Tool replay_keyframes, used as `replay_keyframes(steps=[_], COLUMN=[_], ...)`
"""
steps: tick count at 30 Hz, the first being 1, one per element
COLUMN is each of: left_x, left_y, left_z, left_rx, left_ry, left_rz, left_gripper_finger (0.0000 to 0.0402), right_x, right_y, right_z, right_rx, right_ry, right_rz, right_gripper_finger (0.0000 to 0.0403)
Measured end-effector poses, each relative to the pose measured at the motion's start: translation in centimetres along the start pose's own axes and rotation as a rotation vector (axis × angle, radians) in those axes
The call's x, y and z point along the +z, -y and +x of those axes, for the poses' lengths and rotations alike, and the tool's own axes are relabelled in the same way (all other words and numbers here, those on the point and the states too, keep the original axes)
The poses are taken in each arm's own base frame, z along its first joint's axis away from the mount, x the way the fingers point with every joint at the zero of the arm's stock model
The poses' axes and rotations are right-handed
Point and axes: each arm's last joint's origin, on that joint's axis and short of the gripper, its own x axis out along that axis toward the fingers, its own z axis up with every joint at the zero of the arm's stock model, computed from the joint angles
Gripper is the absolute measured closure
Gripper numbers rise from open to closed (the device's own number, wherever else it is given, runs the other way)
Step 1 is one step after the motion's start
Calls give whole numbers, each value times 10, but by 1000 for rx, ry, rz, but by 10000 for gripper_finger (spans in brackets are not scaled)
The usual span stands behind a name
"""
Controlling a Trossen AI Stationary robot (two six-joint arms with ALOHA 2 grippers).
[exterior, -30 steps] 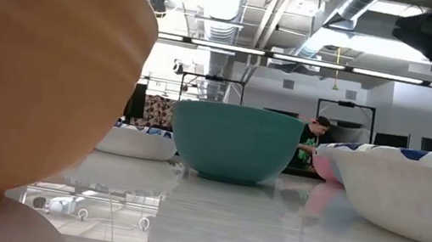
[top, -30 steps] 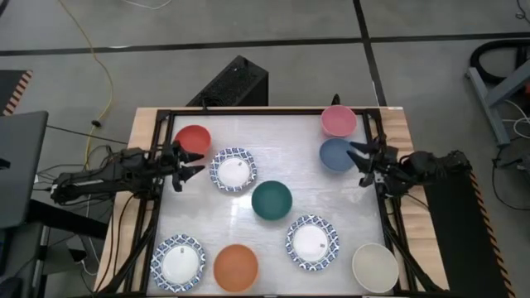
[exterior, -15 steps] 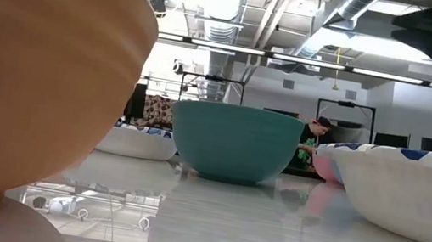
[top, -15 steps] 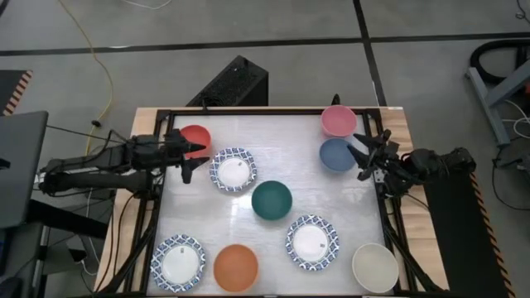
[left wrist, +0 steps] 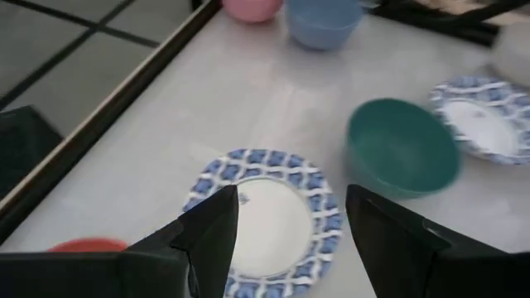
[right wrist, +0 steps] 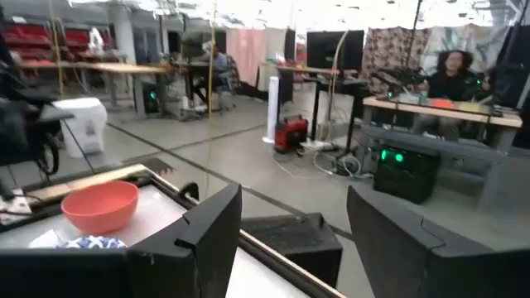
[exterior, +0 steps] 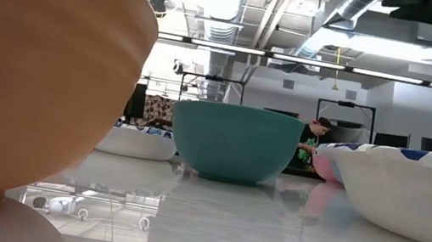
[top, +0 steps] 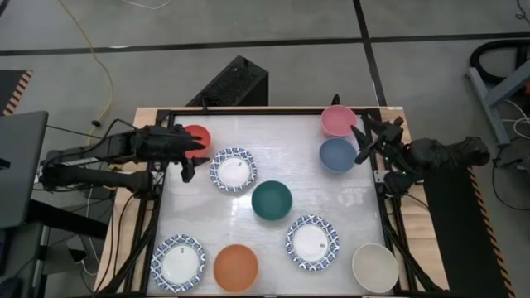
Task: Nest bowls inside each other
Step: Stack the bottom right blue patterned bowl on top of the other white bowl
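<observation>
Six bowls stand apart on the white table: red at the far left, pink and blue at the far right, dark green in the middle, orange and cream at the near edge. My left gripper hangs open in the air beside the red bowl, above the table's left edge; its fingers frame a patterned plate. My right gripper stands open in the air just right of the blue bowl, pointing level across the table.
Three blue-and-white patterned plates lie among the bowls: one near the red bowl, one right of centre, one at the near left. A black frame rims the table. In the low view the orange bowl fills the left.
Both grippers have risen above the table and tipped upward from a downward slant, the right one to about level. In the low view the right arm has climbed almost out of the top right corner. No bowl has moved.
</observation>
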Motion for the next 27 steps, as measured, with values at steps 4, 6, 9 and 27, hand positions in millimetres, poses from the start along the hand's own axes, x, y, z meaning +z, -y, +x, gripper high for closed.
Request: replay_keyframes(steps=[4,6,9,27], left_x=[5,4,0,4], left_y=[2,1,-2,0], left_z=[-5,-4,0,32], left_rx=[-73,-93,-124,-248], left_ry=[3,-25,-94,-101], left_rz=[-12,-30,-74,-76], left_gripper_finger=[187,187,187,187], right_x=[3,1,-6,-24], right_y=[-3,-4,-7,-32], right_z=[1,2,3,12], right_rx=[1,-2,-7,68], right_ry=[-62,-99,-145,-271], right_rz=[30,40,44,7], right_gripper_finger=[163,163,163,163])
